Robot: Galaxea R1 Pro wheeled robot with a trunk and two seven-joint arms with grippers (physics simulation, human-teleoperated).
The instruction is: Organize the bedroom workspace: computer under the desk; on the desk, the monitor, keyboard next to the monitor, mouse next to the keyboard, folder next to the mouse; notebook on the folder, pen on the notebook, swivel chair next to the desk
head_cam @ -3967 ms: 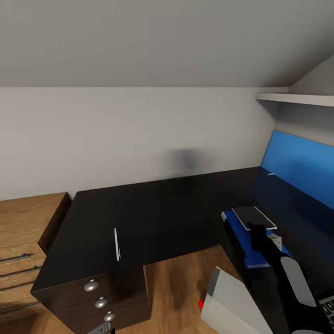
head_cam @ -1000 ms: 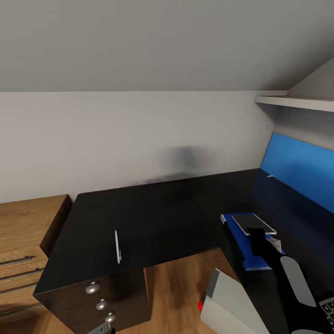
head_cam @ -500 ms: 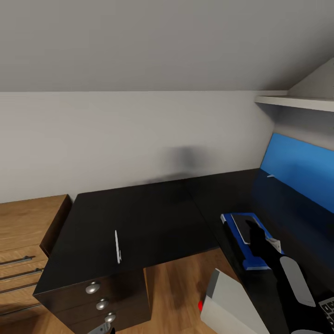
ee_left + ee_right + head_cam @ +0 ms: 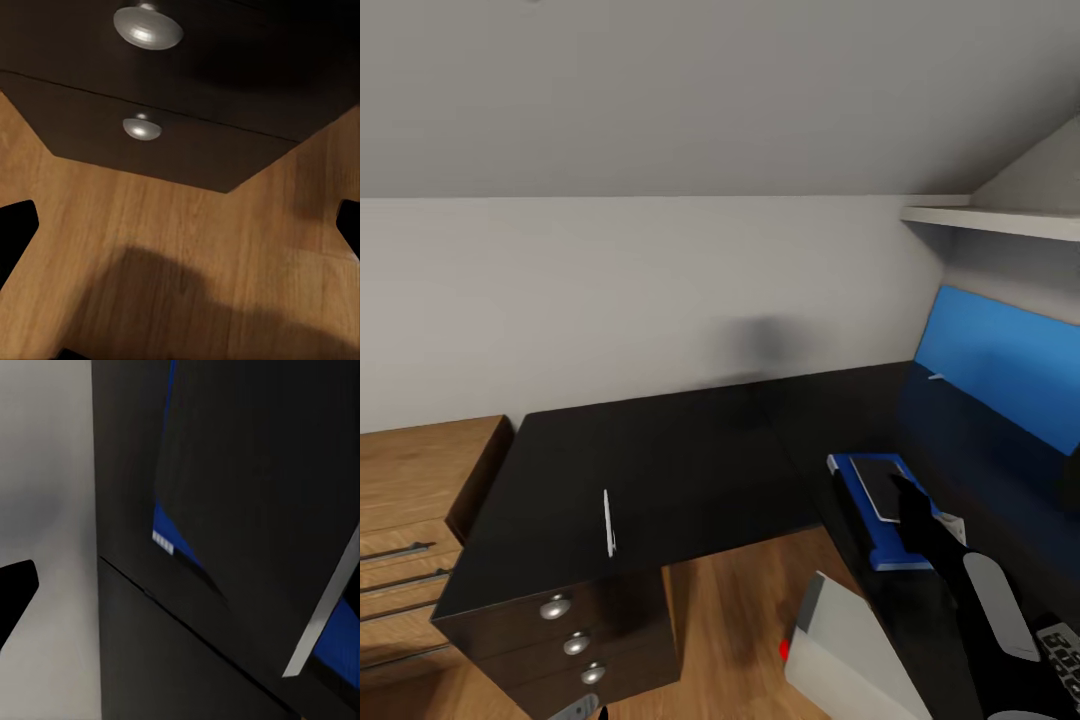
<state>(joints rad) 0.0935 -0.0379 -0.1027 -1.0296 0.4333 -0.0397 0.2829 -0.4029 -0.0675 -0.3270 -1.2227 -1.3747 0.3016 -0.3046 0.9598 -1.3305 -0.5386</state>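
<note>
**Head view: notebook set on the folder, pen waiting on the desk**

Head view showed the dark L-shaped desk (image 4: 690,460) with the blue folder (image 4: 870,520) lying flat on its right wing, below the blue monitor (image 4: 1000,375). A dark notebook (image 4: 875,480) rested on top of the folder, and the right gripper (image 4: 908,505) sat over the notebook's near edge; whether its fingers were parted or closed could not be told from any view. The white pen (image 4: 607,522) lay well apart on the left wing, near the front edge above the drawer knobs (image 4: 555,606). A corner of the keyboard (image 4: 1060,650) showed at the lower right, and the grey computer (image 4: 840,650) stood on the floor beside the desk.

Left wrist view looked at two drawer knobs and wooden floor; the left gripper's (image 4: 180,232) fingers (image 4: 15,232) stood spread wide with nothing between them.

Judged step: seating the notebook squarely on the folder. To do it well, the right gripper should lift straight up, so the notebook is not dragged off the folder's edge. The pen is thin and lies flat, so it should call for a low, precise pinch across its shaft.
</note>
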